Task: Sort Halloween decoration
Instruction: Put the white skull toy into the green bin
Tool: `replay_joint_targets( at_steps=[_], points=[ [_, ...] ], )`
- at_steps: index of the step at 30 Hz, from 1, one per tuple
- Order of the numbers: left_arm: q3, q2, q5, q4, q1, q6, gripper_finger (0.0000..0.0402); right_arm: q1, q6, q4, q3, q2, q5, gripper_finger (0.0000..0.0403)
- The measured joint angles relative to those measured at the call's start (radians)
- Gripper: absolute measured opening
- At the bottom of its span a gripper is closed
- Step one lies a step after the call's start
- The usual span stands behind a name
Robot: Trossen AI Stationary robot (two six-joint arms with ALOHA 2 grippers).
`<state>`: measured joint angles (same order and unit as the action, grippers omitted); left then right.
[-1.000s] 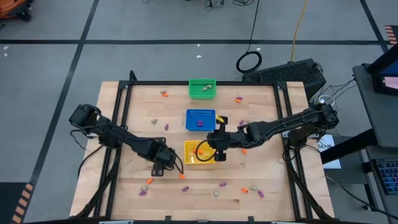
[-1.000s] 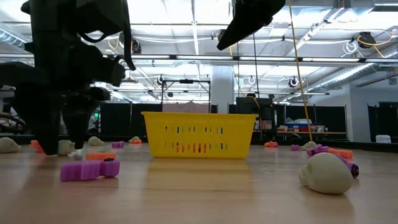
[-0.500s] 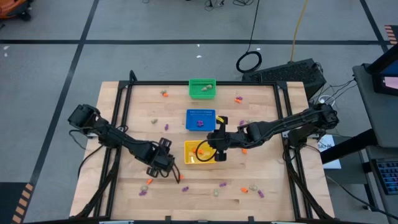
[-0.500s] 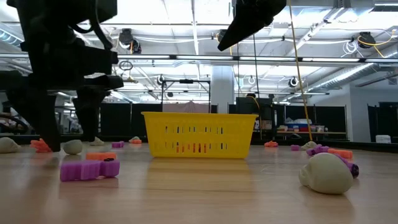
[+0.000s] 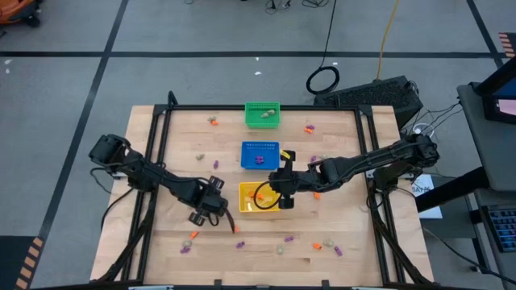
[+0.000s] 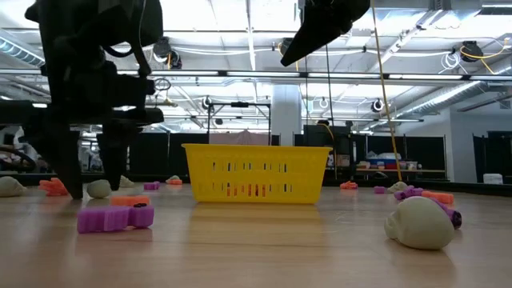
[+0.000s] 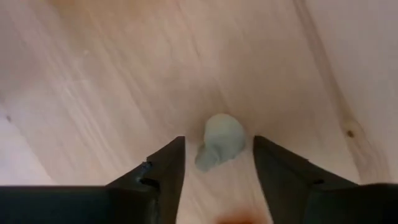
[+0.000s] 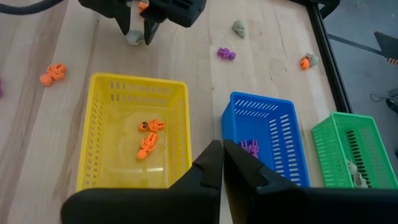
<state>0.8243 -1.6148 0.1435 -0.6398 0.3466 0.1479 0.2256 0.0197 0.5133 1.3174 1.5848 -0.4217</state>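
One pale skull [image 7: 219, 142] noted on bare wood, between the left gripper [image 7: 214, 167] fingers [image 7: 163, 168], touching neither. Fingers stood wide, tips down at the table on both sides of it. Judged light, hard and smooth, rounded, so likely to squirt out of a glancing pinch; best taken across its widest part, low and square. Right gripper [image 8: 221, 163] seen pressed shut, empty, above the yellow basket [image 8: 94, 151], which held two orange pieces [image 8: 149, 137].

Beneath my claw: table [image 7: 93, 93], pale smooth wood, visible grain. Skull trinket [image 7: 219, 140], matt moulded plastic. Yellow basket [image 8: 99, 130], slotted glossy plastic.
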Motion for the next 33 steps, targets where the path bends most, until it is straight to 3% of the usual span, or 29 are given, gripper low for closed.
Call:
replay_joint_targets(
  at_steps=[15, 23, 33],
  points=[
    [-0.015, -0.001, -0.022, 0.054, -0.001, 0.016, 0.0034, 0.000, 0.004, 0.000, 0.000, 0.000, 0.002, 0.0000],
    [-0.018, 0.024, -0.013, 0.062, -0.010, -0.035, 0.0019, 0.000, 0.008, 0.000, 0.000, 0.000, 0.003, 0.0000],
    [-0.018, 0.131, -0.027, 0.024, -0.120, -0.121, 0.0003, 0.000, 0.006, 0.002, 0.000, 0.000, 0.003, 0.0000]
  ],
)
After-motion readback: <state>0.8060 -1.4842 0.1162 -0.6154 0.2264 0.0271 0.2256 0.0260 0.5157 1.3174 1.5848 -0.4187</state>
